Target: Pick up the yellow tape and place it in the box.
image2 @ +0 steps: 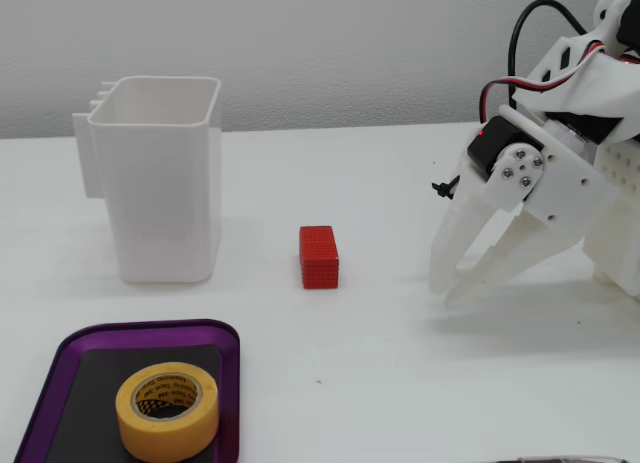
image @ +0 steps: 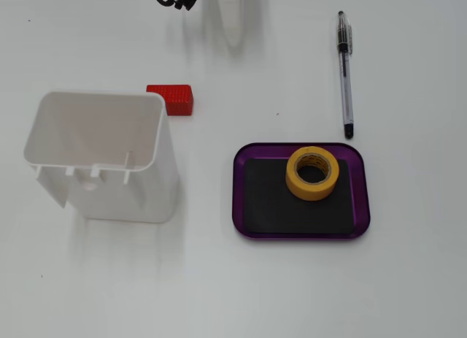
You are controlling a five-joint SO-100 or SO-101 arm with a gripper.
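Yellow tape (image: 313, 173) lay inside the box (image: 299, 230), frame center-right. White bin (image: 102, 155), red block (image: 171, 99), pen (image: 345, 73) surrounded it on the counter (image: 219, 287). End effector (image2: 452, 287) sat released, empty.

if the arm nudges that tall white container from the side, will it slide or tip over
Probably tip more readily than slide: the white container stands tall on a fairly narrow base. It looks like thin, empty plastic, so likely light and easily shoved. The ribs and brackets on one wall may make it slightly lopsided.

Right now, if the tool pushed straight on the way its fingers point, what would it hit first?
The tool points steeply down, tips at or just above the bare table. It would likely meet that first; the red block sits off to the side.
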